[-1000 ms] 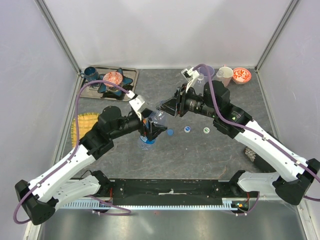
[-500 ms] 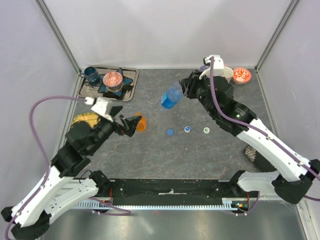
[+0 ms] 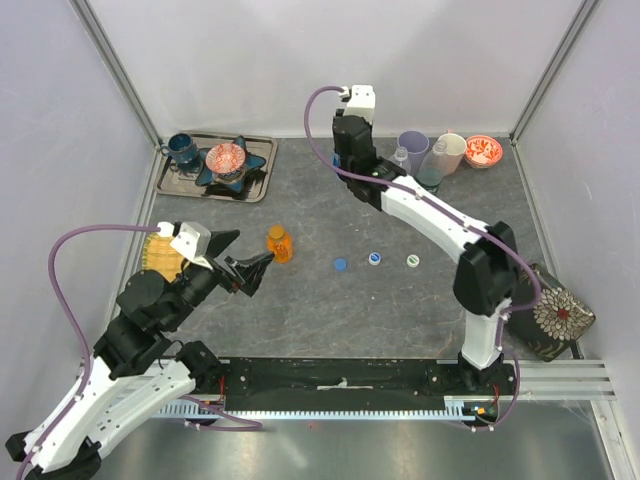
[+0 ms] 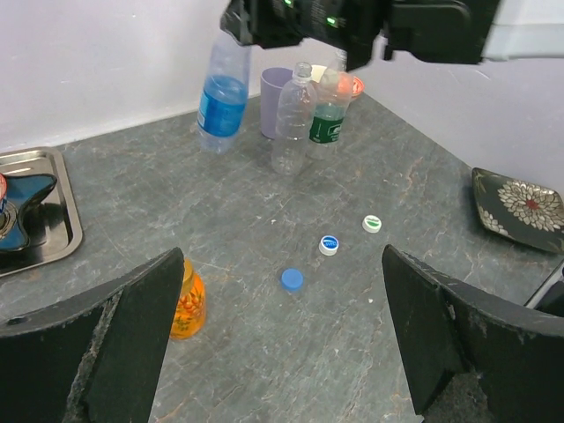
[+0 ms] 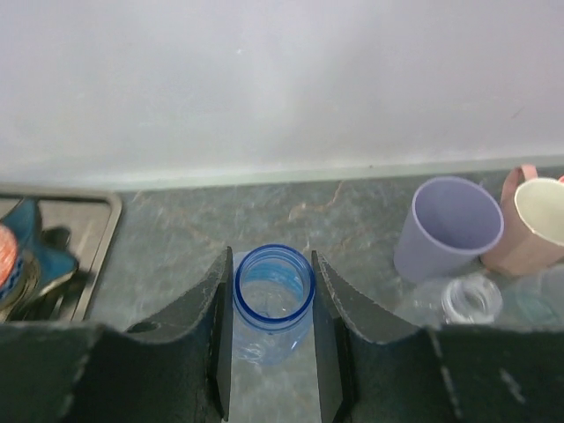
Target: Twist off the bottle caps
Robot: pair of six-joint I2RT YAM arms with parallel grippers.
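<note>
Gripping the uncapped blue bottle (image 4: 220, 106) by the lilac cup (image 5: 449, 225), left gripper (image 4: 282, 257) released, our right gripper (image 5: 271, 264) risks toppling it on withdrawal.

Dark slate-looking table (image 3: 330, 320). On it: metal tray (image 3: 266, 165) back left, woven mat (image 3: 158, 250) left, orange bottle (image 3: 279, 243) upright, 3 loose caps in a row: blue cap (image 3: 340, 265), blue-and-white cap (image 3: 374, 259), green-and-white cap (image 3: 412, 261). Blue bottle (image 4: 220, 101), lilac cup (image 3: 412, 148), beige cup (image 3: 450, 152) and red bowl (image 3: 483, 151) along the back, floral dish (image 3: 555, 315) far right.
</note>
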